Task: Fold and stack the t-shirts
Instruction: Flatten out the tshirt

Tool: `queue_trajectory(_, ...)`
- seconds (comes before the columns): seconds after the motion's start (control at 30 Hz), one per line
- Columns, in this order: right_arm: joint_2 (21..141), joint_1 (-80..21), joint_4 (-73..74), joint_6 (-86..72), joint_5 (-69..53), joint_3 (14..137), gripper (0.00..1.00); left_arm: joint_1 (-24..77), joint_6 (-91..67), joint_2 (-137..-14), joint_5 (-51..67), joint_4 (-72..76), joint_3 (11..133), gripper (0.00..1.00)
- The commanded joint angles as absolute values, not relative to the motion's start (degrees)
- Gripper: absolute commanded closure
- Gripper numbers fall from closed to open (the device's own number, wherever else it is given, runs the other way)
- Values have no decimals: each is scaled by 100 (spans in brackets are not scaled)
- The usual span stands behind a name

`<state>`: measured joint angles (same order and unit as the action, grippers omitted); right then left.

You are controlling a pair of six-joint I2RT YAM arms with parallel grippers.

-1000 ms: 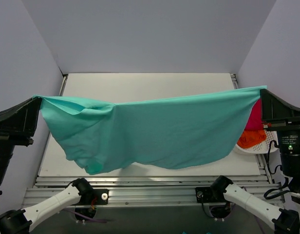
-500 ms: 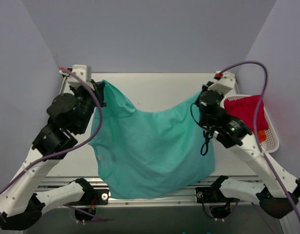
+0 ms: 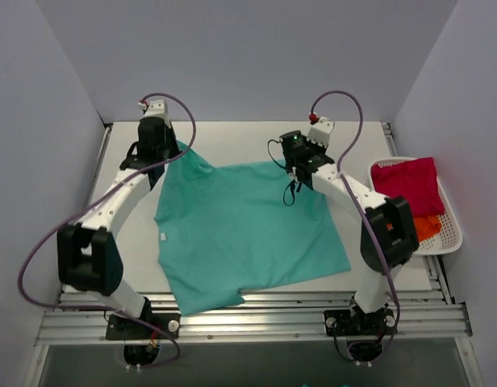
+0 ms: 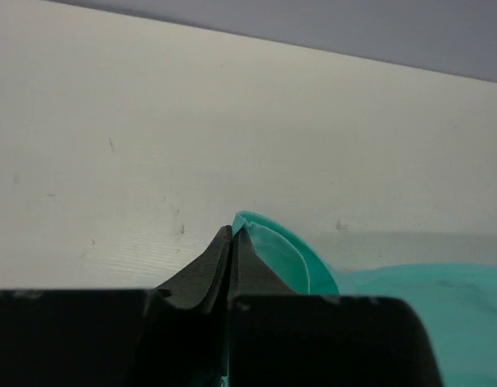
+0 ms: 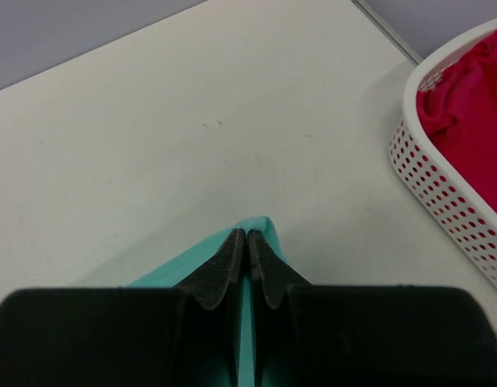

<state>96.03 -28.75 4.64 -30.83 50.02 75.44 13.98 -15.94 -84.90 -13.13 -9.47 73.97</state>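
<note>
Teal cloth covers most of the white worktop (image 3: 256,137): the teal t-shirt (image 3: 248,234) hangs spread out from the two claws, between the two arms. Its long axis runs roughly left to right, slightly skewed. A small white tag shows at its left edge, so the neck seems to point left and the straight hem right. One sleeve lies at the far left corner. The near left corner reaches over the metal rails (image 3: 256,310) at the near edge of the worktop.

The left claw (image 4: 232,232) is pinched tight on the far left corner of the shirt, with a curl of teal fabric sticking out just past its black fingertips. The right claw (image 5: 246,235) is likewise clamped on the far right corner, and a thin teal edge runs between its two closed fingers. Both claws are well above the worktop at the far edge of the shirt, and the arms reach in from either side.

At the right edge of the worktop stands a white slotted basket (image 3: 446,242). A magenta-red t-shirt (image 3: 406,185) is bundled in it, and an orange t-shirt (image 3: 428,228) is partly tucked under it on the near side.
</note>
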Motion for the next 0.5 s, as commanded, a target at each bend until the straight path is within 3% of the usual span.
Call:
queue_trajectory(0.0, 10551, -2471, 62, -3296, 5090, 8225, 100, 1090, -1749, -9645, -651, -115, 7979, 98)
queue_trajectory(0.2, 12522, -1943, -62, -3340, 4650, 9876, 100, 835, -1653, -11722, -273, -184, 9823, 98)
queue_trajectory(0.43, 13816, -1574, 194, -3322, 4597, 11881, 100, 695, -1521, -13963, -158, -1159, 13021, 98)
queue_trajectory(0.47, 13930, -1538, 132, -3322, 4588, 12074, 100, 660, -1477, -14479, -115, -1465, 13913, 98)
